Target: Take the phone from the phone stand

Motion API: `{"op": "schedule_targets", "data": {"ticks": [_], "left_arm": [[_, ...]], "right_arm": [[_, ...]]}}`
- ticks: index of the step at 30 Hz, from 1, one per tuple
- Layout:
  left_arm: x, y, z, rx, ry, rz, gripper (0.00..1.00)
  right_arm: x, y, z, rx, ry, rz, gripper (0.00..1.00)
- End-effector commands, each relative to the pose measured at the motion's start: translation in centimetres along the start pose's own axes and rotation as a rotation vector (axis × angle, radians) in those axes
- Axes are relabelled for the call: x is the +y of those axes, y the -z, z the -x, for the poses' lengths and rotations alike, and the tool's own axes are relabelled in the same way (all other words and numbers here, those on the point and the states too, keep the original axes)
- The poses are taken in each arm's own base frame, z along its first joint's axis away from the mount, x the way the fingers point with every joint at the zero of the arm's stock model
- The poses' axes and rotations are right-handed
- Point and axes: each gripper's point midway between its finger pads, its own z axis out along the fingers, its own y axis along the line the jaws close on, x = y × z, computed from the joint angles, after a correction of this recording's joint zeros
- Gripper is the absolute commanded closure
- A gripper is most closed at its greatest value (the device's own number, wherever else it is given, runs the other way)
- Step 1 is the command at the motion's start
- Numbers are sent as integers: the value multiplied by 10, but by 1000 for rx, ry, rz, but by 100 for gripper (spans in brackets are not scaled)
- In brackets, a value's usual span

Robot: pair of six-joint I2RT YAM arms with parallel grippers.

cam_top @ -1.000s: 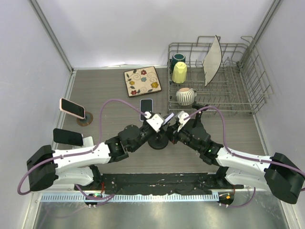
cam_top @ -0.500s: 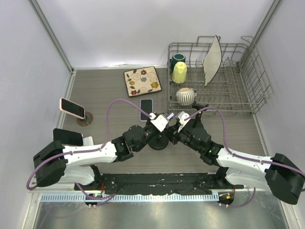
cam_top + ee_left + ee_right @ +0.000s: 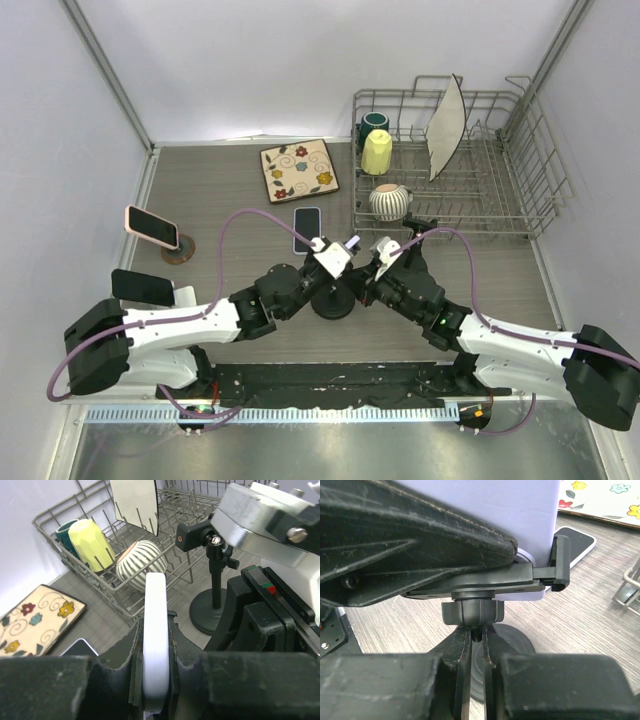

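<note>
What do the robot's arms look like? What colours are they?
The left arm and right arm are white tubes with chunky black joints. A purple cable loops over each. The fingers are black and rough.

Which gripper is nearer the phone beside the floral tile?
Left. The left gripper, holding the mounted phone, sits beside the flat phone; the right gripper grips the stand, farther off.

We log this as a lab robot test cell. Plain white walls [image 3: 250, 60] w/ metal corner posts [image 3: 105, 70] box in a wood-look tabletop [image 3: 220, 190]. Staged household props: wire dish rack [image 3: 500, 190], mug [image 3: 376, 152] & plate [image 3: 445, 125] inside it, floral mat [image 3: 299, 170] just left of rack. Arm bases [image 3: 95, 355] on black rail [image 3: 330, 385] at edge opposite rack.
</note>
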Motion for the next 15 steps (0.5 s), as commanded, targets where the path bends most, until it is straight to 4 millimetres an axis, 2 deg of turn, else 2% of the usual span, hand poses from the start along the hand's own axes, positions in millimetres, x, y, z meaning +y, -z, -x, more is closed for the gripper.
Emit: {"op": "schedule_targets", "data": {"ticks": [1,2,4,6,7,10,15], "left_arm": [[11,18,-2,38,182,72,100],[17,24,2,29,214,96,100],[31,33,-6,65,227,172,100],[41,42,0,59,232,201,100],[43,45,-3,77,230,213,100],[41,51,1,80,248,182,100],[28,51,3,94,246,108,100]], "right_arm": [[-18,8,3,-33,-65,-111,99],[-21,9,4,-39,-67,-124,99],[-23,11,2,-35,-57,-133,99],[-24,12,-1,-20,-54,-138,99],[-24,13,-2,-17,-57,-142,99],[-30,14,-10,3,-82,-177,100],[-20,12,-12,22,-69,-114,99]]}}
